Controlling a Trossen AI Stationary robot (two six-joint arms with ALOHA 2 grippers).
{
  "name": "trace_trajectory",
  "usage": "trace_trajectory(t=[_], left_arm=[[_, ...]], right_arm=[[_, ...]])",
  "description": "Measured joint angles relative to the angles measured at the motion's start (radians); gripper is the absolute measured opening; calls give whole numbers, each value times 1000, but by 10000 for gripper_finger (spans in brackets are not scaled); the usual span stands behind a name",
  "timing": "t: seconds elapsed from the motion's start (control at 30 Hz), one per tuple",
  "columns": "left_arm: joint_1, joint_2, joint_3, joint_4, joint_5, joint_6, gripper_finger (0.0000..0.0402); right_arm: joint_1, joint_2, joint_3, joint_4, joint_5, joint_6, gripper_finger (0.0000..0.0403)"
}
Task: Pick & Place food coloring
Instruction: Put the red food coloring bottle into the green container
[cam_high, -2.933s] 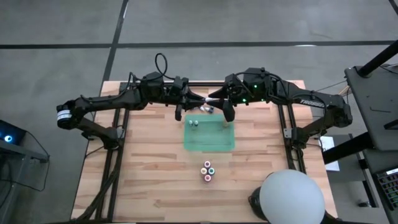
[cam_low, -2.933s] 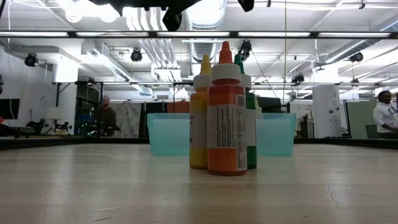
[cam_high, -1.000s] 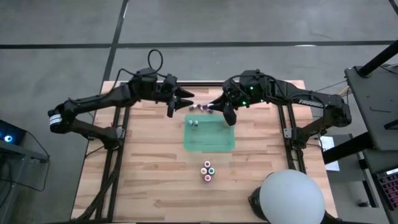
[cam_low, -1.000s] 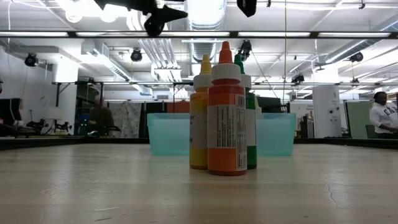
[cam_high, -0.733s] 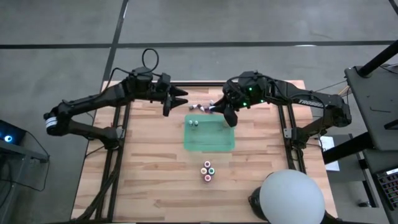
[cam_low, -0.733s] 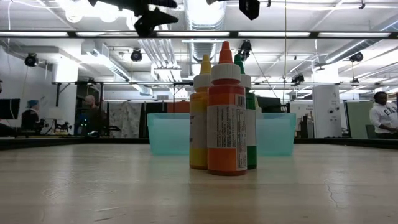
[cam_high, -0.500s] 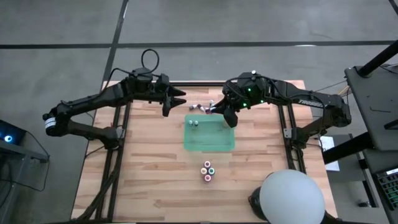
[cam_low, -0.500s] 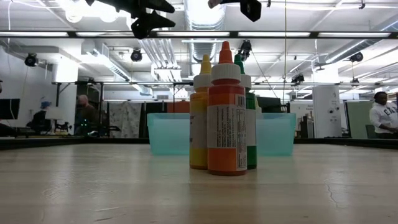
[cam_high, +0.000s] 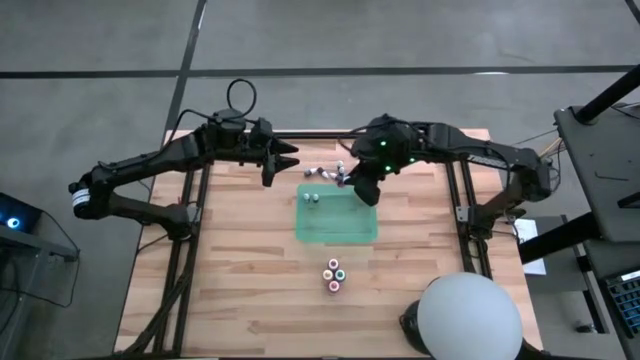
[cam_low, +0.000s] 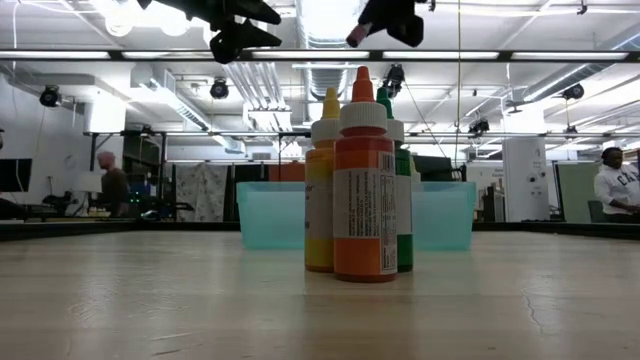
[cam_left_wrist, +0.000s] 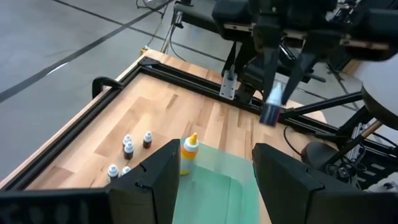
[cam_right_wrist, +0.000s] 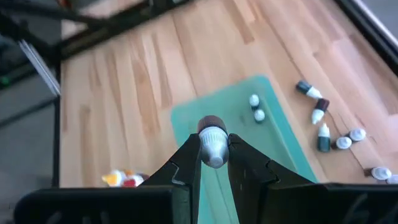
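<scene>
My right gripper (cam_high: 352, 183) is above the far edge of the open green bin (cam_high: 340, 225), shut on one tiny food coloring bottle (cam_right_wrist: 213, 152). Two pale-capped tiny bottles (cam_high: 311, 197) stand in the bin's far left corner. Several more tiny bottles (cam_high: 326, 173) lie and stand on the wood just beyond the bin. A taller yellow-orange dropper bottle (cam_left_wrist: 188, 153) stands at the bin's edge. My left gripper (cam_high: 290, 160) is open and in the air, left of the loose bottles, touching nothing. My right gripper pinches the tiny bottle between its two fingers (cam_right_wrist: 189, 155) by the pale ribbed cap end (cam_right_wrist: 214, 157). The dark end (cam_right_wrist: 211, 123) sticks out past the fingertips. The fingers slant downward, and the bottle (cam_left_wrist: 272, 107) is lifted clear above the bin, tilted.
A cluster of larger bottles (cam_high: 334, 273), orange, yellow and green, stands on the near part of the table, large in the low view (cam_low: 364, 170). The green bin (cam_low: 270, 215) shows behind them. A white dome (cam_high: 468, 315) sits at the near right corner. People move in the room beyond.
My left gripper has drawn back a little toward the table's left edge and has opened. My right gripper has turned and tipped downward over the bin's far edge, and has shut on the tiny bottle. The bottles on the table have stayed put.
</scene>
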Motion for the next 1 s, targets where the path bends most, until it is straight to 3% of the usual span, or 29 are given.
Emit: trace_trajectory(t=[0.37, 1.0], left_arm=[[0, 0, 0, 0, -3, -1, 172], [0, 1, -6, -2, -13, -1, 172]], right_arm=[[-5, 182, 155, -127, -2, -120, 52], [-34, 343, 122, -155, -5, -187, 52]])
